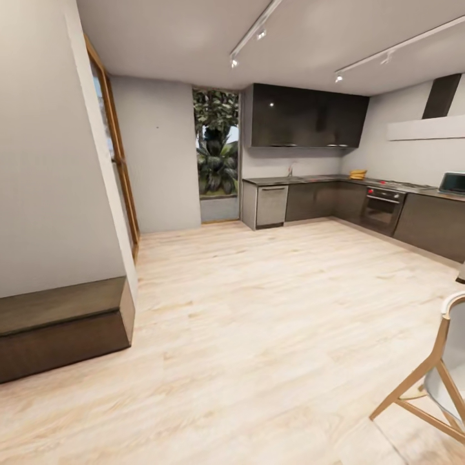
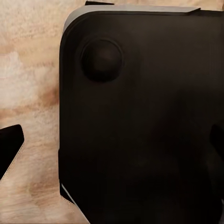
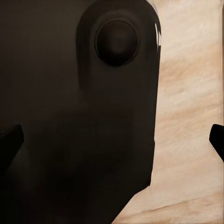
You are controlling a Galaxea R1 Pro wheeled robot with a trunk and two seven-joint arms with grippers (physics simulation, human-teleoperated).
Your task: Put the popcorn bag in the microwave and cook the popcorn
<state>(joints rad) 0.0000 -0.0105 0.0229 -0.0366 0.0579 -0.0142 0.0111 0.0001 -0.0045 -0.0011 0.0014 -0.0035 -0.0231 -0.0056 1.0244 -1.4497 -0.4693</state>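
Across the wooden floor, the microwave sits on the far countertop, popcorn bag undiscernible; both grippers' states cannot be told, and the near chair risks snagging the base.

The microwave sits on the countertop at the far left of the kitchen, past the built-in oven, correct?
Not left: the head view shows the microwave on the countertop at the far right, past the built-in oven.
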